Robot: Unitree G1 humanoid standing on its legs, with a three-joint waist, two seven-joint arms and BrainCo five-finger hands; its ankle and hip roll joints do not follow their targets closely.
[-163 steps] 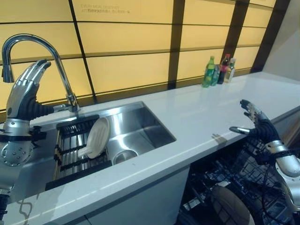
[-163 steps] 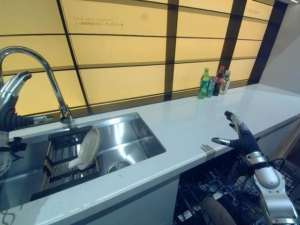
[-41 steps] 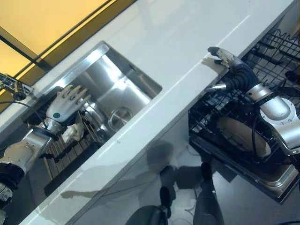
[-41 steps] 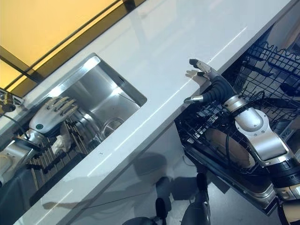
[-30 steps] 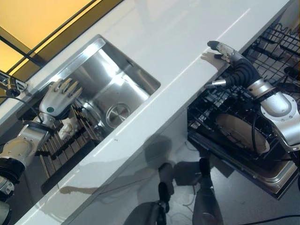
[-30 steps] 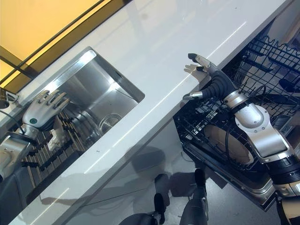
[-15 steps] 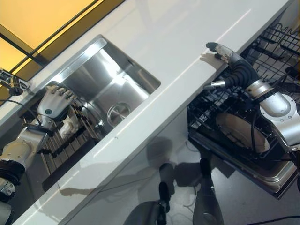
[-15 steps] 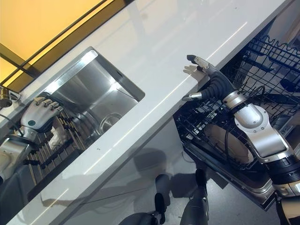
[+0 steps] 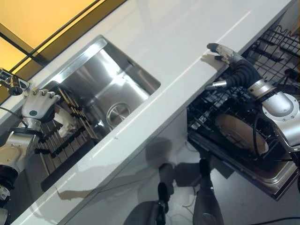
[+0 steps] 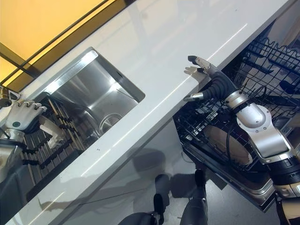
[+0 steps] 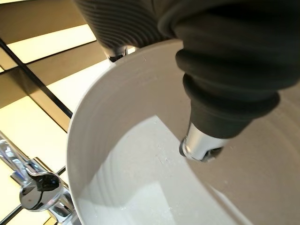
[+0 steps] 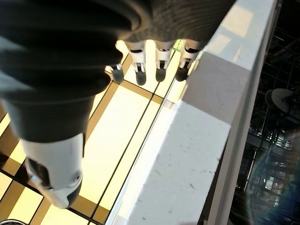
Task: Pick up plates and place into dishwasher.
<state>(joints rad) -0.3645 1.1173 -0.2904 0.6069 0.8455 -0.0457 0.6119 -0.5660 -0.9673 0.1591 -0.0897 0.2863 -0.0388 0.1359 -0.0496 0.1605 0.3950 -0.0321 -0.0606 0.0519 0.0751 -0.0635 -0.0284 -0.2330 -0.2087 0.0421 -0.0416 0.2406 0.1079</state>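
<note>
A white plate (image 9: 64, 120) stands on edge in the black dish rack (image 9: 70, 140) at the sink's left end. My left hand (image 9: 35, 105) sits over its top rim, fingers curled on it. In the left wrist view the plate (image 11: 140, 159) looms very close, with my thumb (image 11: 225, 108) pressed against its inner face. My right hand (image 9: 230, 68) hovers open at the front edge of the white counter (image 9: 178, 51), above the pulled-out dishwasher rack (image 9: 211, 110). Another plate (image 9: 241, 133) lies in that rack.
The steel sink (image 9: 110, 86) with its drain (image 9: 117, 112) lies between my hands. The faucet head (image 9: 10, 79) is just behind my left hand. More black wire rack (image 10: 272, 61) shows at the far right, past the counter edge.
My left hand has moved down to the dish rack, its fingers curling from spread to closed over the plate's rim, and the plate has tipped with it. The right hand has moved down.
</note>
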